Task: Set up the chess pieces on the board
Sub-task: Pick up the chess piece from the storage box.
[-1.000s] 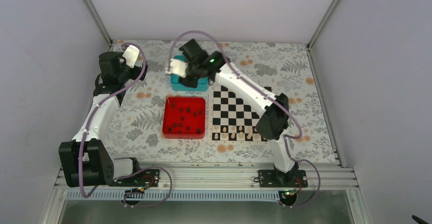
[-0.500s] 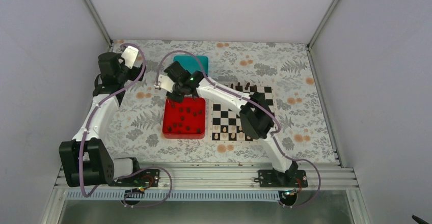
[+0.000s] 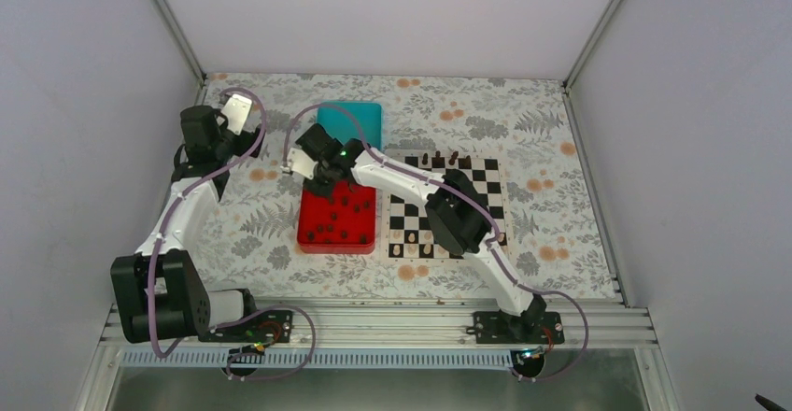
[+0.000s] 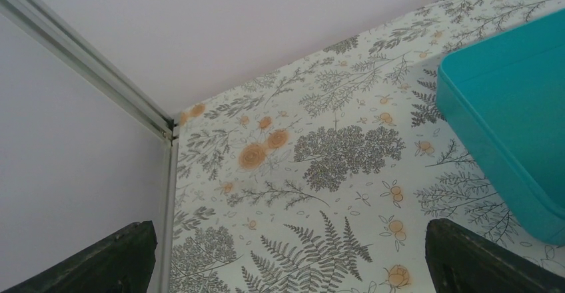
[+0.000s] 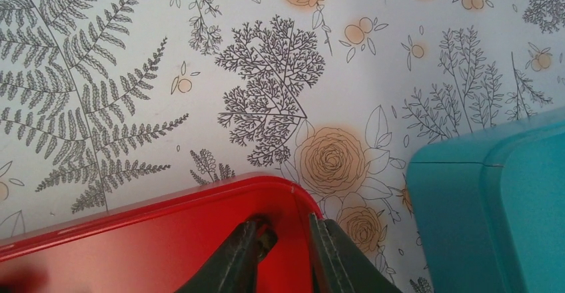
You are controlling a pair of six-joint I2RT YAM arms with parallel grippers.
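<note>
Hovering with the right claw [image 5: 285, 240] over the far corner of the tray [image 5: 146, 233], jaws a slit apart, nothing seen between. Dark pieces [image 3: 343, 215] scattered in the tray, nearer me and to the right of that claw, too small to tell upright from toppled; board [image 3: 467, 187] further right. Far nearer than the left claw [image 4: 290, 260], wide open, empty, well off left

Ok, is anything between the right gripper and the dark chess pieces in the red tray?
Nothing visible. The right gripper hangs inside the red tray's far corner, the dark chess pieces lie loose on its floor, and the teal box sits outside.
</note>
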